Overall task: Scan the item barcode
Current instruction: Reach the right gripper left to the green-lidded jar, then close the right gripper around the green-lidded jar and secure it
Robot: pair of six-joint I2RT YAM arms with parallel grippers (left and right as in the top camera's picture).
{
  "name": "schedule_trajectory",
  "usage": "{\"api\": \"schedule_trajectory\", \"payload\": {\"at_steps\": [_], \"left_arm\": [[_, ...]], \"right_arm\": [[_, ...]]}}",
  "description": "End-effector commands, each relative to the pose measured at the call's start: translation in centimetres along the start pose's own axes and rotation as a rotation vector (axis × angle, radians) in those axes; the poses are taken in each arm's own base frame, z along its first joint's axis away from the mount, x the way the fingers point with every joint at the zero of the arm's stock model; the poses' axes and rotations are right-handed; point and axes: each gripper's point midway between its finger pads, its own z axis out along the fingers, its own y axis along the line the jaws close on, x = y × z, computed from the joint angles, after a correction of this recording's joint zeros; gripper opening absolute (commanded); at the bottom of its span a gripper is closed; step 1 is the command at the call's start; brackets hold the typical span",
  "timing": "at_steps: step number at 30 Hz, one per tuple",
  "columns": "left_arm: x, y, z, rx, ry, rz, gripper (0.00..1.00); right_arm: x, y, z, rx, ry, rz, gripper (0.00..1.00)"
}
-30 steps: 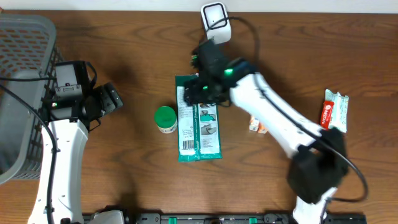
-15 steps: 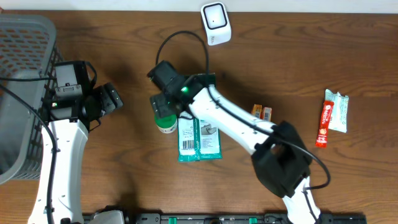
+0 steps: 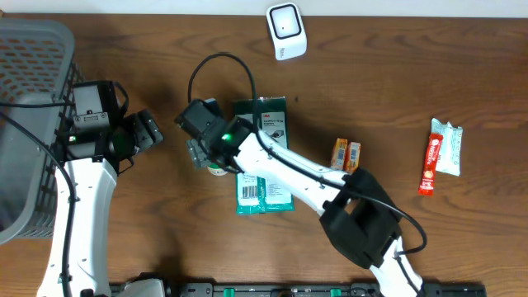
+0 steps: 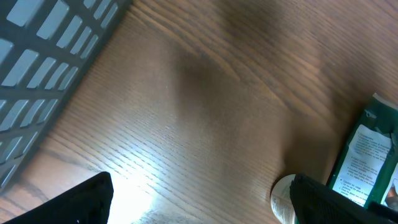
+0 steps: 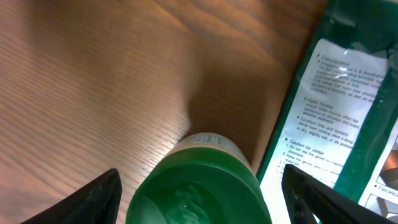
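Two arms reach over the wooden worktop (image 3: 412, 74). The right fingers (image 5: 99, 202) are spread wide and grasp nothing. From the wrist view, one shows on each side of the jar (image 5: 199, 186). The jar stands upright with a green lid and a pale body. It is left of the middle of the worktop, just beside the left edge of a green packet (image 3: 266, 194) that lies flat. The scanner (image 3: 286, 31), white, sits at the far edge, well apart from the jar. The left fingers (image 4: 81, 202) are also released and empty, between a grey basket (image 3: 33, 49) and the jar. Two small orange boxes (image 3: 346, 154) lie right of the packet. Farther right lie two sachets (image 3: 448, 148), touching each other.
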Motion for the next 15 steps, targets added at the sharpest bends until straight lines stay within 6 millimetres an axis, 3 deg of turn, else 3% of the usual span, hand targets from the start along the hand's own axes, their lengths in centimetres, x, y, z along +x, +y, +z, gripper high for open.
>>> {"api": "schedule_trajectory", "payload": {"at_steps": [1, 10, 15], "left_arm": [[-0.5, 0.1, -0.3, -0.006, -0.014, -0.008, 0.92], [-0.5, 0.1, -0.3, -0.005, -0.014, -0.008, 0.91], [-0.5, 0.1, -0.3, -0.005, -0.014, -0.008, 0.91]], "right_arm": [[0.2, 0.1, 0.8, 0.041, -0.009, -0.006, 0.76], [2.1, 0.0, 0.6, 0.066, 0.054, -0.035, 0.72], [3.2, 0.1, 0.5, 0.050, 0.104, -0.212, 0.72]]}}
